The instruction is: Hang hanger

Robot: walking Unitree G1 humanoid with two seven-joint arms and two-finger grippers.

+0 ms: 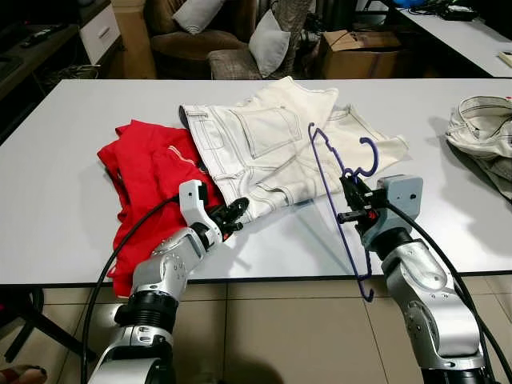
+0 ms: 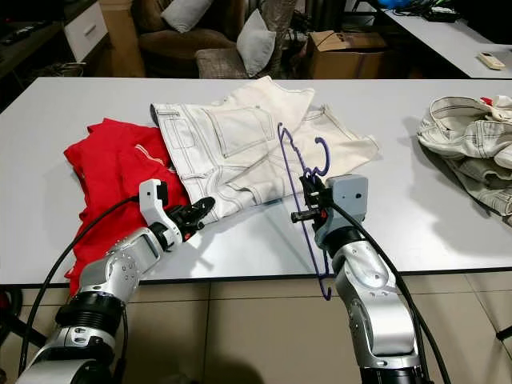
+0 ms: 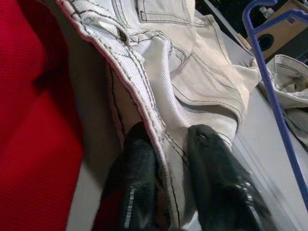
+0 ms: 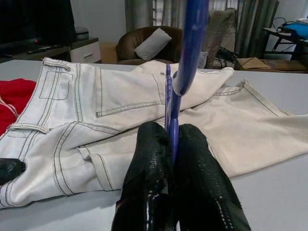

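A blue wire hanger (image 4: 192,38) stands almost upright over the table's front edge, and my right gripper (image 1: 349,200) is shut on its wire. White jeans (image 1: 264,144) lie flat in the middle of the white table (image 1: 64,200), partly over a red garment (image 1: 144,168) to their left. My left gripper (image 1: 236,212) is at the jeans' near waistband. In the left wrist view the stitched waistband edge runs between its two fingers (image 3: 139,168), which are still open around it. The hanger's bar (image 3: 274,96) rises in front of the jeans' right half.
A second pale garment (image 1: 484,132) is bunched at the table's right edge. Behind the table stand an armchair with cushions (image 1: 200,32) and a cardboard box (image 1: 360,48). Tiled floor shows below the front edge, with another white table (image 1: 472,32) at the back right.
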